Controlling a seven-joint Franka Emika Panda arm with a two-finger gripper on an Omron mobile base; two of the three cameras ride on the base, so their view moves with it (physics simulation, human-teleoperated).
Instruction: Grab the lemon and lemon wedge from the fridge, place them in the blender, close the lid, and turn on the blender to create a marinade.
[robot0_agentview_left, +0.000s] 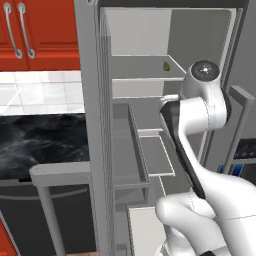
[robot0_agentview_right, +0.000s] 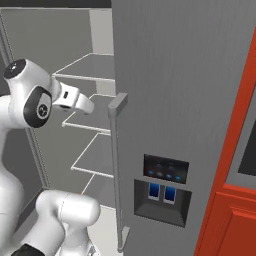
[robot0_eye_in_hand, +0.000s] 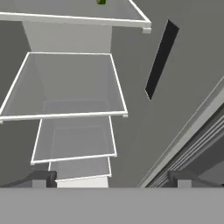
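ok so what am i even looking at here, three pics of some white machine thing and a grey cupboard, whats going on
It is a rendered kitchen. The white jointed robot arm stands in front of a tall grey fridge whose door is open. Two pictures come from cameras on the robot's base, behind the arm to its left and right. The third comes from a camera on the hand and looks along the gripper, whose two dark finger tips stand wide apart at the bottom, holding nothing. It faces the flat white-edged fridge shelves. They look bare apart from one small green thing on an upper shelf, too small to identify. Red cabinets and a dark counter sit to the left of the fridge.
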